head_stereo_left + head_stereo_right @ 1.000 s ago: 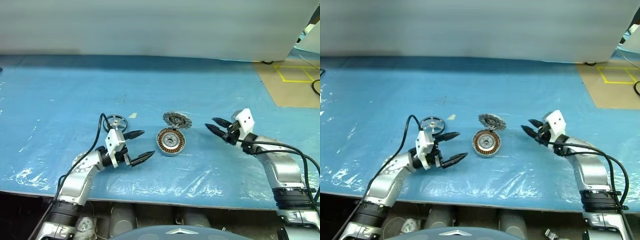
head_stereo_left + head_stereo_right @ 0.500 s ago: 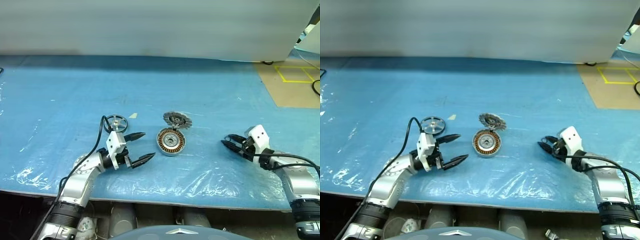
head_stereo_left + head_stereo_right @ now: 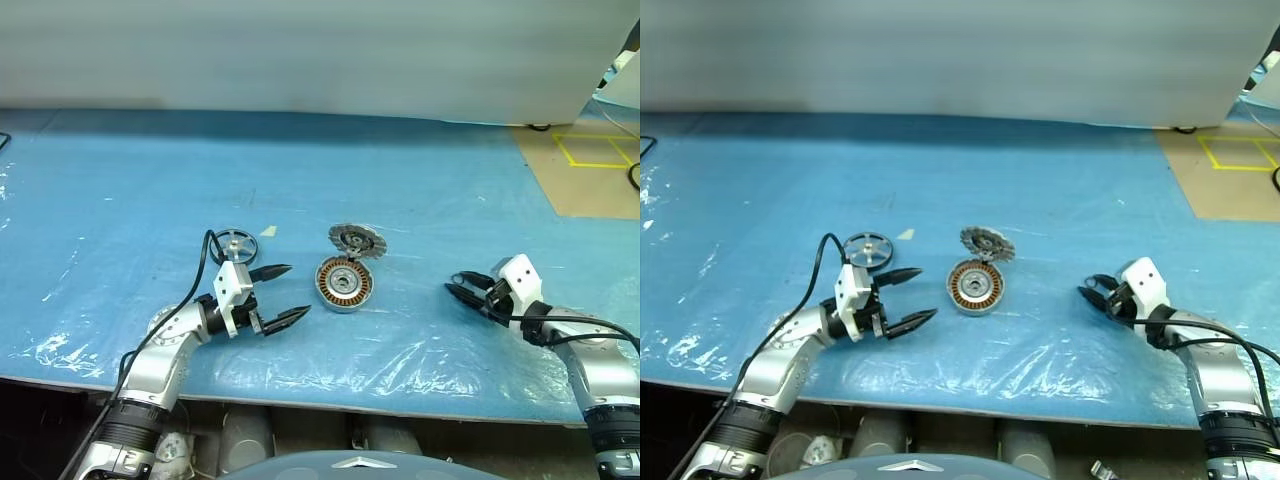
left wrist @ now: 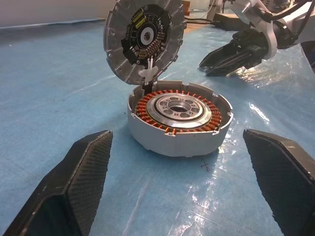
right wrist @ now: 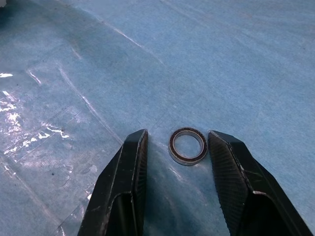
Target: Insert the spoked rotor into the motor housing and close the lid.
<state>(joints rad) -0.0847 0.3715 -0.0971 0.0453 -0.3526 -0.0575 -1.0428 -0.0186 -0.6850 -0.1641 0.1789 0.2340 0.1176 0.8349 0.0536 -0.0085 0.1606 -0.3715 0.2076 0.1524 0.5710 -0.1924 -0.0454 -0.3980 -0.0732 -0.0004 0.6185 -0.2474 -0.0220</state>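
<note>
Blue plastic-covered table (image 3: 120, 200), grey wall behind. Motor housing (image 3: 344, 284) sits mid-table, copper windings up, uncovered. Lid (image 3: 356, 240) stands tilted at the housing's far edge, touching it, wires running down into the housing in the left wrist view. Spoked rotor (image 3: 235, 244) lies flat to the housing's left, apart from it, just past the left gripper (image 3: 279, 296). Left gripper hovers level, fingers spread wide, empty, aimed at the housing. Right gripper (image 3: 462, 289) is low over the table to the housing's right, well apart, fingers partly open, holding nothing; a small dark-edged metal ring (image 5: 187, 146) lies on the sheet between its fingertips, not touching either.
</note>
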